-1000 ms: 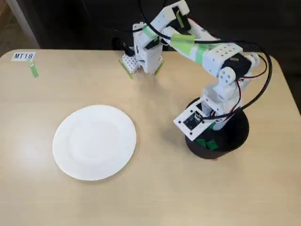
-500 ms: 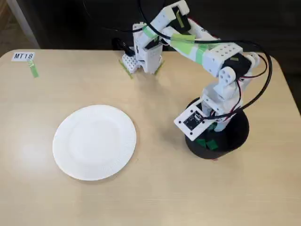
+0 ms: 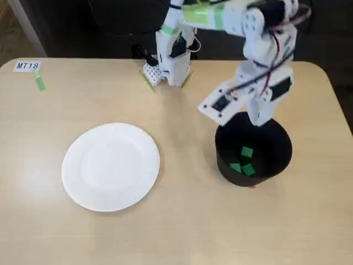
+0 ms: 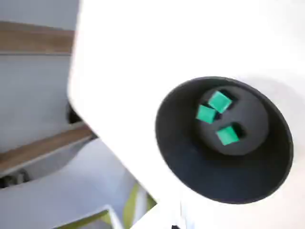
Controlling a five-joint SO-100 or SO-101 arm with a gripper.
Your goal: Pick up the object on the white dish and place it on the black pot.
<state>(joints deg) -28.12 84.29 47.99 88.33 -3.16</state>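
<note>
The white dish (image 3: 111,166) lies at the left of the table in the fixed view, and nothing is on it. The black pot (image 3: 253,148) stands at the right. Three alike tiny green cubes lie on its bottom, one (image 3: 246,152) behind the two others (image 3: 236,167) (image 3: 249,170). My gripper (image 3: 234,113) hangs just above the pot's back rim with its jaws almost shut and nothing between them. The wrist view looks down into the pot (image 4: 181,157) and shows the three cubes (image 4: 220,101) (image 4: 206,114) (image 4: 227,135). My fingers do not show clearly there.
The arm's base (image 3: 171,61) stands at the table's back edge, with green tape by it. A paper label reading MT18 (image 3: 27,65) and a strip of green tape (image 3: 39,83) are at the back left corner. The table's right edge is close to the pot.
</note>
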